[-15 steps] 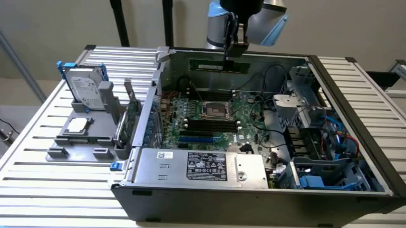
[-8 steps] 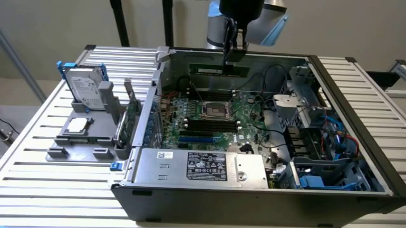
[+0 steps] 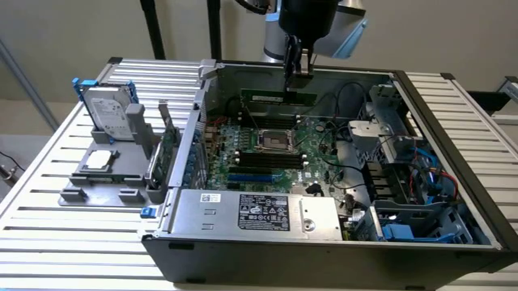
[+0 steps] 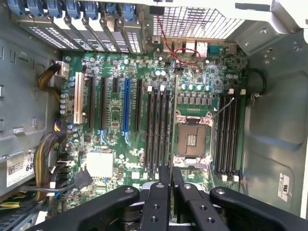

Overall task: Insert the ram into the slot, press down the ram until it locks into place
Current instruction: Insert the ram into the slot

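Green and thin, the ram (image 3: 279,97) hung level in the air over the open computer case (image 3: 324,260). The claw (image 3: 297,86) pinched it along its upper edge, two fingers pressed against its flat sides. It was clear of the board and seated in nothing.

In the exterior view it showed at twelve o'clock from the square silver processor socket (image 3: 273,140). A bank of long black slots (image 3: 267,159) lay at six o'clock from that socket, with a short blue socket (image 3: 255,177) just past them. In the wrist view the stick ran edge-on from between the black fingers (image 4: 156,207).

A silver power supply (image 3: 259,212) sat at the case's six o'clock side. A hard drive (image 3: 109,115) stood at nine o'clock, outside the case, above a grey tray (image 3: 89,182) on the slatted table (image 3: 48,182).
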`<state>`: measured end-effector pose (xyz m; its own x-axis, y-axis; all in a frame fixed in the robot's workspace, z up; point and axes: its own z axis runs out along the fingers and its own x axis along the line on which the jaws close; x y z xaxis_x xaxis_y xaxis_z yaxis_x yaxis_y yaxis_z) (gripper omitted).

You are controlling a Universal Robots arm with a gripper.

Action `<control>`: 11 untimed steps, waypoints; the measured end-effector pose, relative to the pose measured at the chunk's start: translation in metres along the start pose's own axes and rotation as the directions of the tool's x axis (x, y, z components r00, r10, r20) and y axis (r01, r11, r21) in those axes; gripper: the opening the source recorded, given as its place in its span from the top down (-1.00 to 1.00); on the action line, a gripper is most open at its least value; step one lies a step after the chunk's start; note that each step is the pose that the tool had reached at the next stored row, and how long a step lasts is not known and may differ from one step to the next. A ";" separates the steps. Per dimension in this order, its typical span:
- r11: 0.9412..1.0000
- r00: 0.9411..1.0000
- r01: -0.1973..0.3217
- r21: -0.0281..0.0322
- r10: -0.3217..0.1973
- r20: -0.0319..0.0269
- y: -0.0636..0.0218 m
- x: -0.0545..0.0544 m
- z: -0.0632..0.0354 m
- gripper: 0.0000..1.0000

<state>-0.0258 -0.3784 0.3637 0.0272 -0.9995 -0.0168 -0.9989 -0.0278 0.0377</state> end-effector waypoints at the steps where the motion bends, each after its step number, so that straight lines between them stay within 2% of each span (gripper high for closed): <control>1: 1.000 1.000 0.000 0.000 0.000 0.000 -0.0001 0.001 0.0018 0.73; 11: 1.000 1.000 0.002 0.000 -0.002 0.000 -0.0006 0.008 0.0199 0.73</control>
<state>-0.0258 -0.3864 0.3436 0.0292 -0.9994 -0.0169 -0.9988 -0.0298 0.0377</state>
